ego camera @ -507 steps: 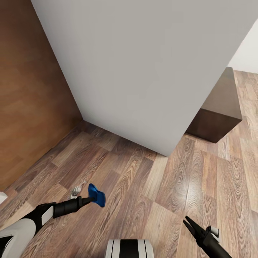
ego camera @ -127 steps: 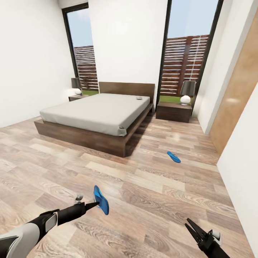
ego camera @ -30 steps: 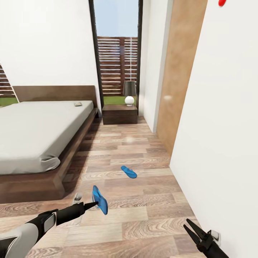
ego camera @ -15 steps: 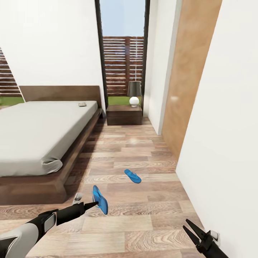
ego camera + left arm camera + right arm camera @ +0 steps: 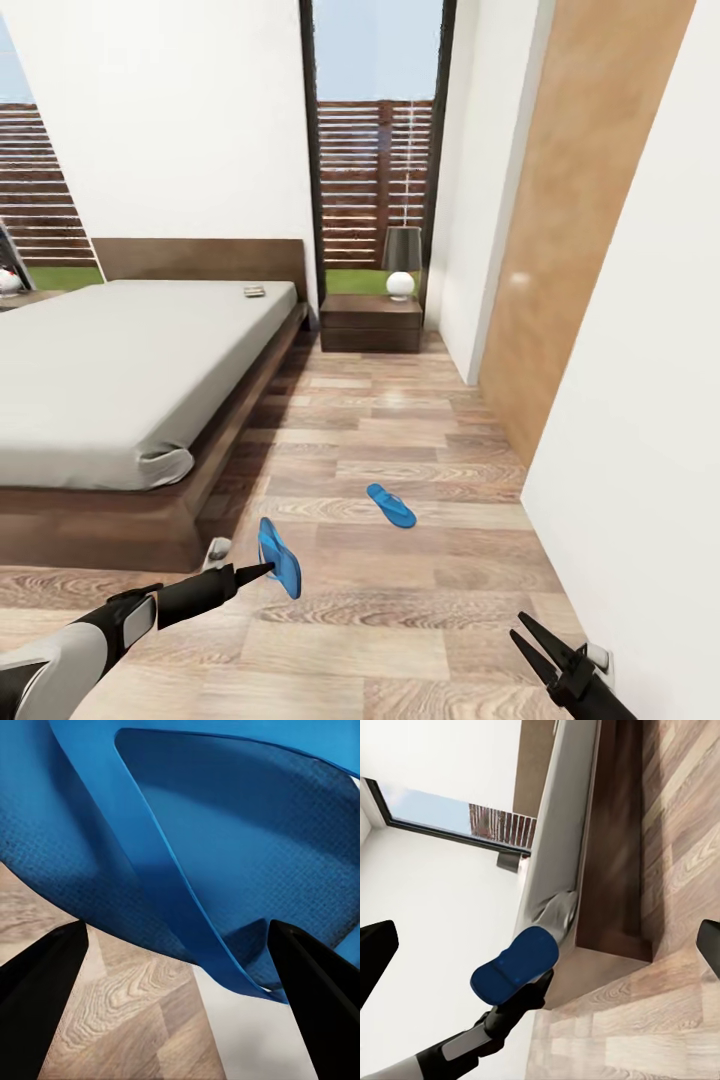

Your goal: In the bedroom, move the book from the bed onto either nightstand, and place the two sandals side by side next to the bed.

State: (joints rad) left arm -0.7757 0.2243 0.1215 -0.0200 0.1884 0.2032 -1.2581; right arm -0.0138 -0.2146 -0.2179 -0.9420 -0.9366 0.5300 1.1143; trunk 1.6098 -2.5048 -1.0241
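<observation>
My left gripper is shut on one bright blue sandal, held tilted above the floor; up close its sole sits between the dark fingers. The other sandal lies flat on the plank floor, between the bed and the right wall. The bed has a grey mattress on a dark frame, and the small book lies near its headboard. A dark nightstand with a lamp stands right of the bed. My right gripper hangs open and holds nothing, low at the right.
A white wall and a wooden door close off the right side. A second nightstand peeks in at the far left. Open plank floor runs along the bed's side.
The whole view has swung left, so the bed, nightstand and floor sandal sit further right in the picture. Both arms keep their pose, with the sandal still in the left gripper.
</observation>
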